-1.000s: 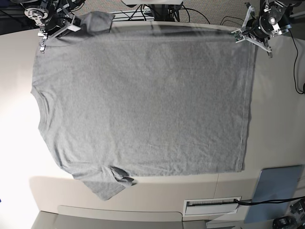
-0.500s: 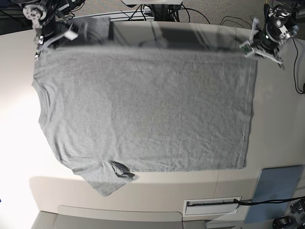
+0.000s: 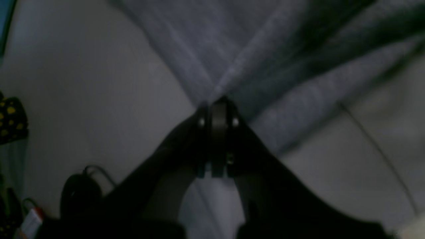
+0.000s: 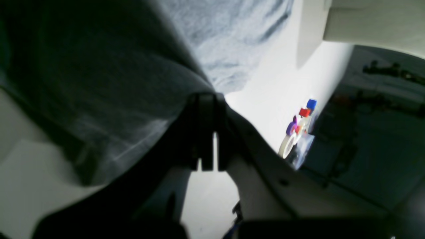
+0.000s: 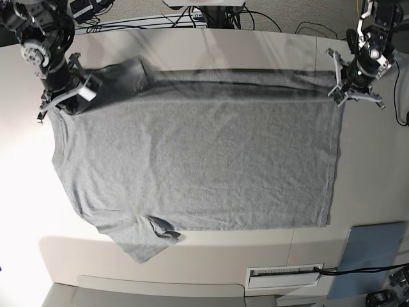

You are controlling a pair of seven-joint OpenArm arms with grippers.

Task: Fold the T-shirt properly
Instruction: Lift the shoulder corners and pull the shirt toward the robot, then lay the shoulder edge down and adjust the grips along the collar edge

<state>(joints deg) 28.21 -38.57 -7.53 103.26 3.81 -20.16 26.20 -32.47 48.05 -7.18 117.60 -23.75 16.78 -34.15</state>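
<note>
The heather-grey T-shirt [image 5: 198, 166] lies spread on the table, plain side up, neck to the left and hem to the right. Its far edge is raised off the table and casts a dark band of shadow. My left gripper [image 5: 337, 96] is shut on the far hem corner; the left wrist view shows its jaws [image 3: 217, 103] pinched on grey T-shirt cloth [image 3: 232, 39]. My right gripper [image 5: 48, 109] is shut on the far shoulder beside the upper sleeve [image 5: 124, 73]. In the right wrist view, T-shirt fabric [image 4: 99, 83] drapes from the closed right gripper [image 4: 206, 98].
A grey-blue panel [image 5: 370, 252] lies at the near right corner, next to a white labelled slot [image 5: 284, 276]. Bare table [image 5: 377, 173] runs right of the hem. Cables trail along the far edge. A tape roll with coloured bits [image 4: 298, 132] shows in the right wrist view.
Both grippers have moved from the far table edge toward the near side, carrying the shirt's far edge with them. The upper sleeve now hangs folded inward.
</note>
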